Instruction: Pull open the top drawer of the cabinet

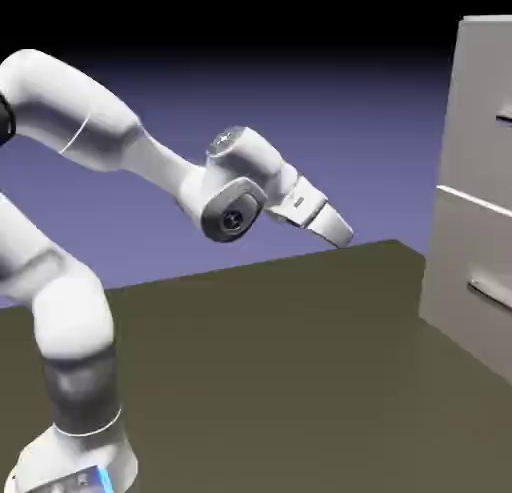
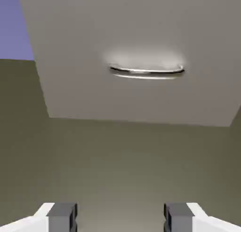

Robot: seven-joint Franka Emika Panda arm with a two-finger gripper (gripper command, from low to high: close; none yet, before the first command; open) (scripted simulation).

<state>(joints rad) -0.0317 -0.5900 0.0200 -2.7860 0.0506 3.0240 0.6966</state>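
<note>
Showing pale grey, the top drawer [image 1: 485, 111] has a slim bar handle [image 1: 505, 118]; the end effector [image 2: 120, 218] is spread.

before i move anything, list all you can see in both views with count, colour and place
cabinet: 1, light grey, at the exterior view's right edge, cut off by the frame
top drawer: 1, light grey, upper front of the cabinet, closed
lower drawer: 1, light grey, right below the top one, closed
handles: 2, silver-grey bars, one on each drawer front
table: 1, dark olive, under the arm and cabinet
backdrop: 1, blue-violet fading to black, behind everything
arm: 1, white with grey parts, at the exterior view's left, reaching right
end effector: 1, white with two grey fingertips, at the arm's end, open, short of the cabinet
</note>
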